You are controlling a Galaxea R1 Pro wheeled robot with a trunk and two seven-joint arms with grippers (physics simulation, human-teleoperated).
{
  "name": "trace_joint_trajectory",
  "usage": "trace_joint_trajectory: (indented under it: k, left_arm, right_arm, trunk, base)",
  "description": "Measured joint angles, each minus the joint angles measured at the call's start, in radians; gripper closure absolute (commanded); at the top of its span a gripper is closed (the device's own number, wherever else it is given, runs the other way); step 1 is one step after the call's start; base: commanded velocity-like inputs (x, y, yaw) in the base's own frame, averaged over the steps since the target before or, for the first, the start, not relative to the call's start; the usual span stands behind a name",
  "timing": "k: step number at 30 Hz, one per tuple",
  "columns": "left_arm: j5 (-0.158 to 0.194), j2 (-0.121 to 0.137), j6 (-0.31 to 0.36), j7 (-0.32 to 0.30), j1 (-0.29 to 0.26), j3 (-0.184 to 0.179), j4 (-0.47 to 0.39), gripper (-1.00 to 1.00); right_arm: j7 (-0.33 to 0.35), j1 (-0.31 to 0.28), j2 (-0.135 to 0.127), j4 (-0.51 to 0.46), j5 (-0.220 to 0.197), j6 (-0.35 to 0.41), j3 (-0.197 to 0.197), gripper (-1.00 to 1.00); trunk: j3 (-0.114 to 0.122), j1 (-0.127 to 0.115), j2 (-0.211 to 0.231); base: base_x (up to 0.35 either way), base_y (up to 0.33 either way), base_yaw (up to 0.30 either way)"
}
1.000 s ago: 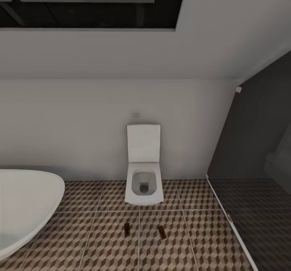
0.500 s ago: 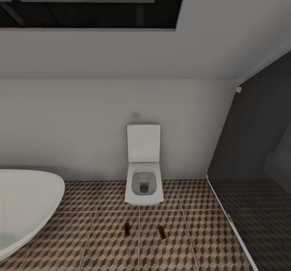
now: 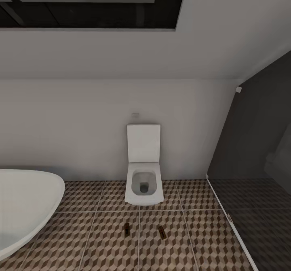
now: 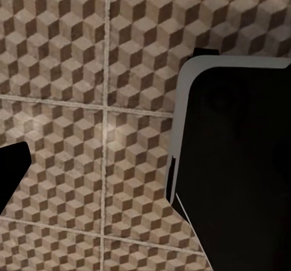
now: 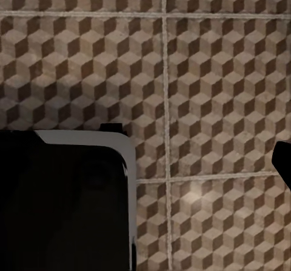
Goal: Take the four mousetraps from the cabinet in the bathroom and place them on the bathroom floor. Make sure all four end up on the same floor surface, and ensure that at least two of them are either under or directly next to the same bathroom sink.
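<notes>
On bathroom floor (image 3: 202, 238), in front of toilet (image 3: 144, 182): two mousetraps (image 3: 127, 229) (image 3: 162, 232) lie flat, apart, near bathtub (image 3: 24, 206), not by any sink; likely dropped as interim spot; wrist cams face tiles; fingers' state: cannot tell, either arm.

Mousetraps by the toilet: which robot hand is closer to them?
Can't tell left or right. The two mousetraps lie on the bathroom floor before the toilet; both wrist cameras look at floor tiles somewhere.
</notes>
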Motion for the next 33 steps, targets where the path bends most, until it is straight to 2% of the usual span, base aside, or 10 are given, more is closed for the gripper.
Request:
trace_joint_trajectory:
  k: [3, 12, 33]
  left_arm:
    - [-0.001, 0.000, 0.000, -0.001, 0.000, -0.002, 0.000, -1.00]
    - [-0.002, -0.001, 0.000, -0.002, 0.000, -0.002, 0.000, -1.00]
    - [-0.002, -0.002, 0.000, -0.002, 0.000, -0.002, 0.000, -1.00]
  right_arm:
    - [0.000, 0.000, 0.012, -0.003, -0.001, -0.002, 0.000, -1.00]
    - [0.001, 0.000, 0.022, -0.019, -0.003, -0.009, -0.001, -1.00]
    - [0.001, 0.000, 0.023, -0.020, -0.003, -0.010, -0.002, -1.00]
  trunk:
    - [0.000, 0.000, 0.000]
    - [0.000, 0.000, 0.000]
    - [0.000, 0.000, 0.000]
  base:
    - [0.000, 0.000, 0.000]
    - [0.000, 0.000, 0.000]
    - [0.000, 0.000, 0.000]
